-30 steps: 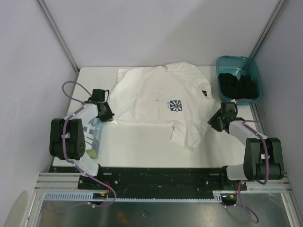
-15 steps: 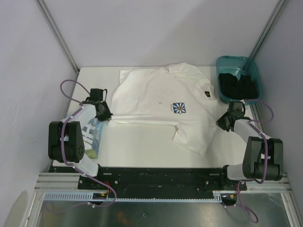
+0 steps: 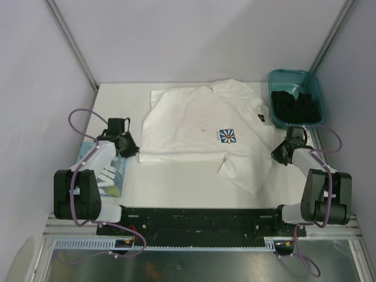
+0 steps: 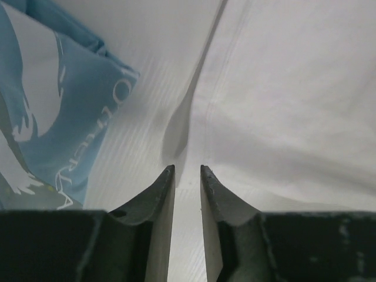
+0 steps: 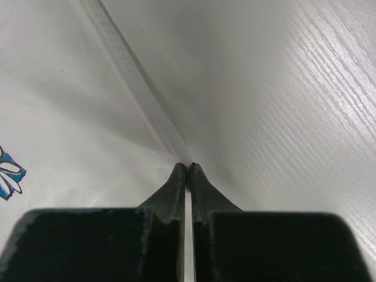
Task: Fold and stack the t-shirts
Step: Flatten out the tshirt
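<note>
White cotton t-shirt with a blue square daisy print (image 3: 200,126) lies spread mid-table in the top view; flattening it before the first fold seems to be the step in hand. The left gripper (image 3: 130,148) sits at its near-left corner, the right gripper (image 3: 277,155) at its right edge. Bare white table (image 3: 176,182) lies nearer. A teal plastic bin (image 3: 294,72) bounds the far right, and a folded t-shirt with a light-blue graphic (image 3: 114,173) the near left.

Left wrist view: the left gripper (image 4: 187,170) is slightly parted and empty, the daisy t-shirt's (image 4: 282,106) edge just ahead.

Right wrist view: the right gripper (image 5: 188,166) is pinched on the shoulder.

Next, the left likely must grasp that edge.
</note>
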Robot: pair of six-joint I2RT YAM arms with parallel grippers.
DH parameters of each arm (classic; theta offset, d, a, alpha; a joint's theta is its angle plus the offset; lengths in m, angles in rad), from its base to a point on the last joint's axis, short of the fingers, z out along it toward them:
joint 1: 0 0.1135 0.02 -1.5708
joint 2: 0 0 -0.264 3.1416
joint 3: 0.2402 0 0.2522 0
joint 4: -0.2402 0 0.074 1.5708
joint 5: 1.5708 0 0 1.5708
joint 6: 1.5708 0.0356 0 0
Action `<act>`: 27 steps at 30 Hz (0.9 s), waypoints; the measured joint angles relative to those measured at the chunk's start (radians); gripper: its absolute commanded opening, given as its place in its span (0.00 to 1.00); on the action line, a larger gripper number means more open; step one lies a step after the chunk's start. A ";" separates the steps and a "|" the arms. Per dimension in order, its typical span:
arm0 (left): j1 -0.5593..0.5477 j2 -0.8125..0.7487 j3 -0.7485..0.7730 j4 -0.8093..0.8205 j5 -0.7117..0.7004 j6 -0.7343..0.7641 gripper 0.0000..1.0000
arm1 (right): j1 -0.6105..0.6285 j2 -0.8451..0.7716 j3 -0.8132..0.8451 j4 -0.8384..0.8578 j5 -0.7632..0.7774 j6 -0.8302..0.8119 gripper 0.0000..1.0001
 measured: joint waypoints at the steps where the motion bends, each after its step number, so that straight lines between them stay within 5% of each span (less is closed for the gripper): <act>1: 0.000 -0.007 -0.016 -0.002 0.008 -0.010 0.29 | 0.000 0.000 0.000 -0.001 0.000 -0.002 0.00; 14: 0.000 -0.018 -0.082 0.005 0.082 -0.068 0.38 | 0.001 0.005 0.000 -0.001 -0.005 -0.006 0.00; 19: 0.000 0.004 -0.083 0.027 0.088 -0.067 0.25 | 0.002 0.015 0.000 -0.001 -0.009 -0.006 0.00; 23: -0.001 0.050 -0.082 0.039 0.089 -0.077 0.05 | 0.004 0.019 0.003 -0.001 -0.010 -0.006 0.00; 27: -0.001 0.079 -0.063 0.040 0.089 -0.074 0.00 | 0.005 0.019 0.013 -0.002 -0.011 -0.007 0.00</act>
